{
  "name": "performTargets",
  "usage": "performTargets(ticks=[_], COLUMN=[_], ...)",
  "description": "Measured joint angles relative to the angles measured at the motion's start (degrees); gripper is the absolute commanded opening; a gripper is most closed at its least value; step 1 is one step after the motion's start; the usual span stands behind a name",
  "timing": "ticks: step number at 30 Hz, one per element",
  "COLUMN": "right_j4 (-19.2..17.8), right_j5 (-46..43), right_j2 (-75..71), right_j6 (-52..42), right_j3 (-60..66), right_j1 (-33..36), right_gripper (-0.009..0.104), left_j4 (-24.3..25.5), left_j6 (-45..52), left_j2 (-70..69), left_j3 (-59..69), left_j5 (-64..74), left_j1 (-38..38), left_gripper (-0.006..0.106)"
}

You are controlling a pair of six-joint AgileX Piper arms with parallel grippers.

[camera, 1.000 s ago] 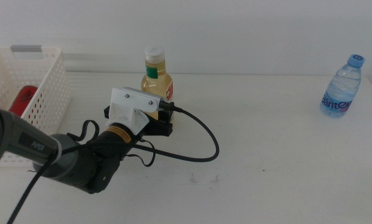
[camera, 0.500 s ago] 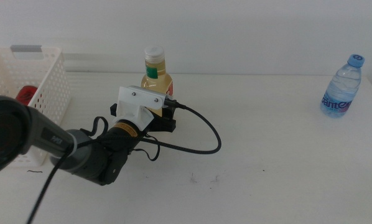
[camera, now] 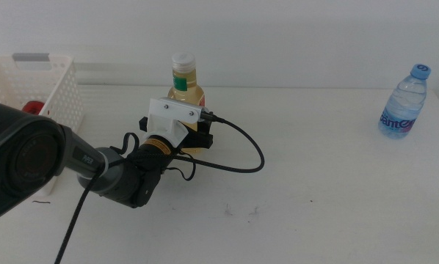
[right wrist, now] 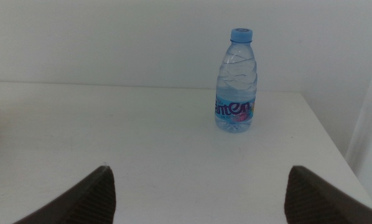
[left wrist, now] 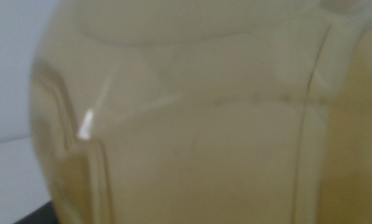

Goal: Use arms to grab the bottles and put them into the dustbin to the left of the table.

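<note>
On the white table point(camera: 322, 191), your left gripper point(camera: 194, 134) meets the upright yellow-liquid bottle point(camera: 183, 86) directly ahead; its jaws are wide open.

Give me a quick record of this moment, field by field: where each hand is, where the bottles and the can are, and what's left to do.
left hand: at the base of the yellow-liquid bottle, which fills its wrist view; jaws wide open
right hand: open, waiting, out of the middle view, facing the water bottle
yellow-liquid bottle: upright, rear centre of the table
water bottle: upright, far right of the table, untouched
red can: inside the dustbin
left to do: both bottles not yet binned
</note>
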Motion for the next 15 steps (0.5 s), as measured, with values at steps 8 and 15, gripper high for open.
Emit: performTargets(ticks=[8,15], right_j4=[0.0,0.0], right_j5=[0.0,0.0], right_j2=[0.0,0.0], right_j6=[0.0,0.0], right_j3=[0.0,0.0], right_j1=[0.0,0.0], right_gripper=[0.079,0.079], left_j4=[0.8,4.6], left_j6=[0.6,1.9], left_j2=[-2.0,-20.8], left_j3=[2.1,16.8], left_j5=[0.6,8.5], left_j1=[0.1,0.1], left_gripper=[0.033,0.003])
